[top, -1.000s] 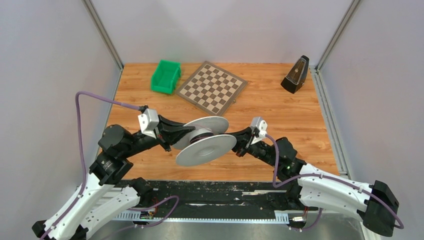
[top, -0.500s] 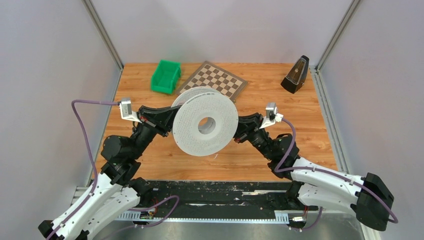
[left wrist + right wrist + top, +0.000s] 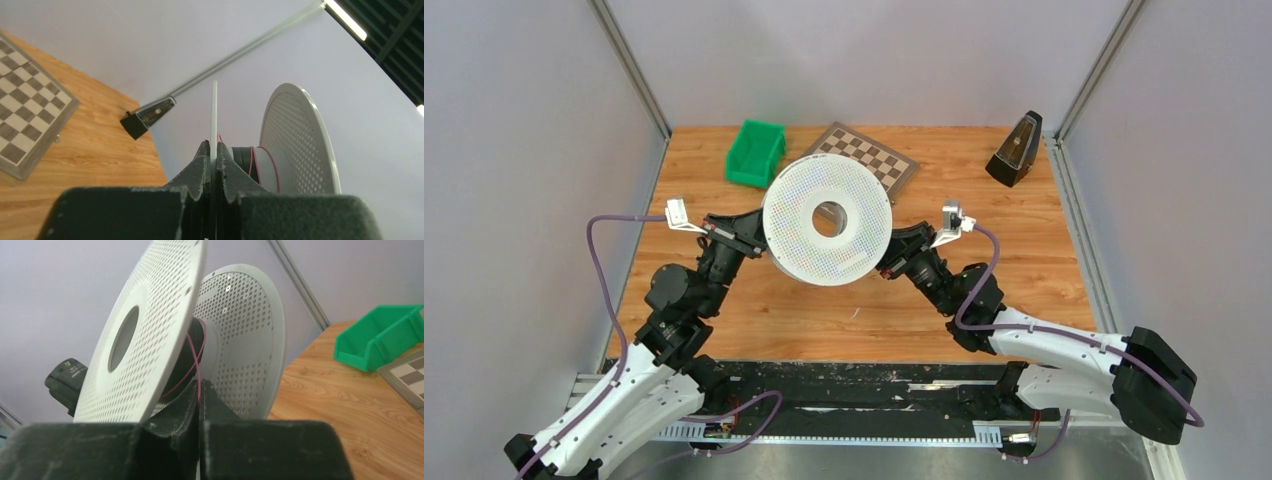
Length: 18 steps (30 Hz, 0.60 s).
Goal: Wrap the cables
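A white perforated spool (image 3: 827, 220) with two round flanges is held up off the table, its face turned to the top camera. My left gripper (image 3: 759, 238) is shut on the edge of one flange (image 3: 214, 120); the other flange (image 3: 300, 145) stands to its right. A thin red cable (image 3: 260, 157) lies around the black and white hub. My right gripper (image 3: 892, 262) is shut on the red cable (image 3: 198, 371), which runs from its fingertips (image 3: 190, 392) up to the hub between the flanges (image 3: 150, 335).
A green bin (image 3: 756, 153) and a chessboard (image 3: 869, 158) lie at the back of the wooden table, partly behind the spool. A black metronome (image 3: 1015, 149) stands at the back right. Grey walls close in the table on three sides.
The spool has turned and has risen toward the back, now facing the camera. Both arms have moved back with it, and the right one has lifted.
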{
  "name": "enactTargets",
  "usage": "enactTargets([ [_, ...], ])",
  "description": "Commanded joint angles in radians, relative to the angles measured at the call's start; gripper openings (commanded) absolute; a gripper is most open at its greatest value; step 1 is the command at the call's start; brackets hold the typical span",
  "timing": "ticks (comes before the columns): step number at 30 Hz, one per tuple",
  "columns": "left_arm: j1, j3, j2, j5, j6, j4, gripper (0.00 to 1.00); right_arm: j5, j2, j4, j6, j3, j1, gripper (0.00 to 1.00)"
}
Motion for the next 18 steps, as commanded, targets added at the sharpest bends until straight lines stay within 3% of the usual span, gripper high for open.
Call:
enactTargets([
  [1,-0.011,0.052,0.004,-0.091,-0.103,-0.081,0.00,-0.005,0.013,-0.132,0.012,0.062,0.027,0.12],
  [3,-0.011,0.050,0.005,-0.105,-0.114,-0.097,0.00,0.019,0.030,-0.195,0.009,0.090,0.026,0.12],
  [7,-0.011,0.061,0.006,-0.128,-0.118,-0.132,0.00,0.037,0.046,-0.188,0.003,0.087,0.026,0.00],
  [12,-0.011,0.068,0.002,-0.174,-0.131,-0.182,0.00,0.047,0.039,-0.175,0.020,0.064,0.025,0.00],
  [15,-0.011,0.062,-0.002,-0.183,-0.150,-0.190,0.00,0.047,0.045,-0.223,0.039,0.080,0.025,0.13],
  [18,-0.011,0.063,-0.006,-0.183,-0.157,-0.200,0.00,0.060,0.036,-0.254,0.047,0.077,0.025,0.10],
])
